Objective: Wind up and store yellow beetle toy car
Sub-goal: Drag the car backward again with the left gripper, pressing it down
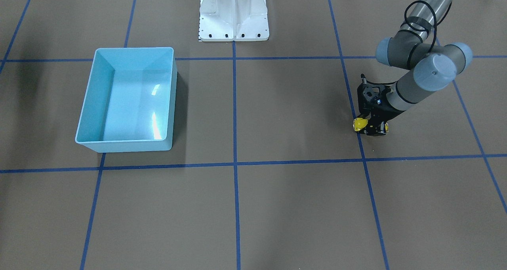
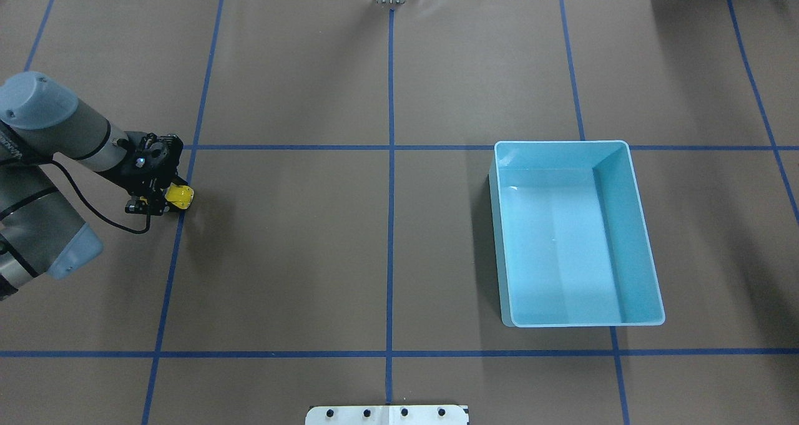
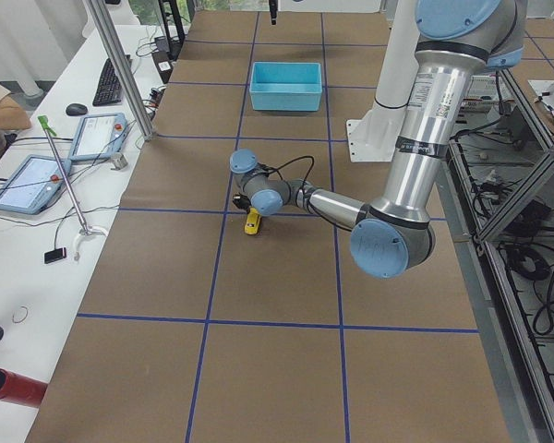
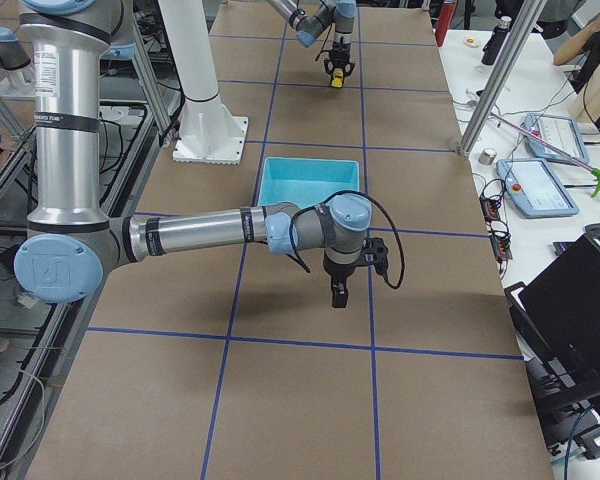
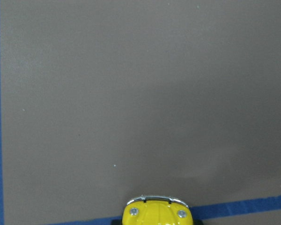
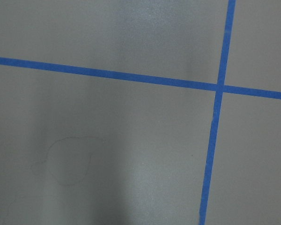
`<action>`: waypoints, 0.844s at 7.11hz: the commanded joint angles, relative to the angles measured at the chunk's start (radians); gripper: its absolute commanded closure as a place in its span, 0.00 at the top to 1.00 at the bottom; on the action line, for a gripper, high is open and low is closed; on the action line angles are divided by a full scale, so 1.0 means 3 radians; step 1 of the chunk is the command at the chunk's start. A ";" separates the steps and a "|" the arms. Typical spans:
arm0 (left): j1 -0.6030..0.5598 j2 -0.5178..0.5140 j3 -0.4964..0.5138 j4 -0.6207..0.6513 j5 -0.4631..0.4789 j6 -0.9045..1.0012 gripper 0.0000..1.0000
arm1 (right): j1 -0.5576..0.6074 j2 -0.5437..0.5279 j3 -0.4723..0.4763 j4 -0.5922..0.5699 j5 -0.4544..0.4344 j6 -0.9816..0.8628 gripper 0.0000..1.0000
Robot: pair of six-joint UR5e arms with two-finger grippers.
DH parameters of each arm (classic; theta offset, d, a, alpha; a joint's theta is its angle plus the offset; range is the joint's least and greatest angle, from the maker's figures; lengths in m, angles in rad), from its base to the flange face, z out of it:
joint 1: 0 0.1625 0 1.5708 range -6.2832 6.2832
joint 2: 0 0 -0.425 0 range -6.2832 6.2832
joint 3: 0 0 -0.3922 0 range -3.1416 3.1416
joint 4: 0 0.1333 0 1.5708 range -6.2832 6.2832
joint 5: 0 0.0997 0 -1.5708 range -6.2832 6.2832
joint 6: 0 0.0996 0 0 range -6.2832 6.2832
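Note:
The yellow beetle toy car point(image 1: 359, 124) is low on the brown table beside a blue tape line, on my left side point(image 2: 181, 195). My left gripper point(image 1: 370, 126) is shut on the car's rear half, with the car's nose sticking out toward the table's middle. The left wrist view shows only the car's yellow nose and chrome bumper point(image 5: 157, 213) at its bottom edge. The light blue bin point(image 2: 562, 143) stands empty on my right side point(image 1: 134, 50). My right gripper point(image 4: 338, 290) shows only in the exterior right and left views, hanging over bare table in front of the bin; I cannot tell whether it is open or shut.
The white robot base point(image 1: 233, 12) stands at the table's robot-side edge. Blue tape lines point(image 6: 215, 86) divide the brown table into squares. Operator desks with tablets point(image 3: 28, 180) run along the far side of the table.

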State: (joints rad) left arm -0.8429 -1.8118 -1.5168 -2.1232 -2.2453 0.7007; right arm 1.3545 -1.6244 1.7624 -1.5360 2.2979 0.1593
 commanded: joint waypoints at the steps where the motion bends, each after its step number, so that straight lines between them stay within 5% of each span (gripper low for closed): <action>1: -0.0003 0.0041 0.0004 -0.0050 -0.0001 0.0011 0.02 | 0.0000 0.0000 0.0000 0.0002 0.0000 0.0001 1.00; 6: -0.0074 0.0082 0.0009 -0.0076 -0.0007 0.0128 0.02 | 0.0000 0.0005 -0.0005 0.0002 0.0000 0.0001 1.00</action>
State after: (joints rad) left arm -0.8561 -1.7879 -1.5148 -2.1444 -2.2464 0.7280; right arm 1.3545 -1.6242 1.7617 -1.5367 2.2968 0.1590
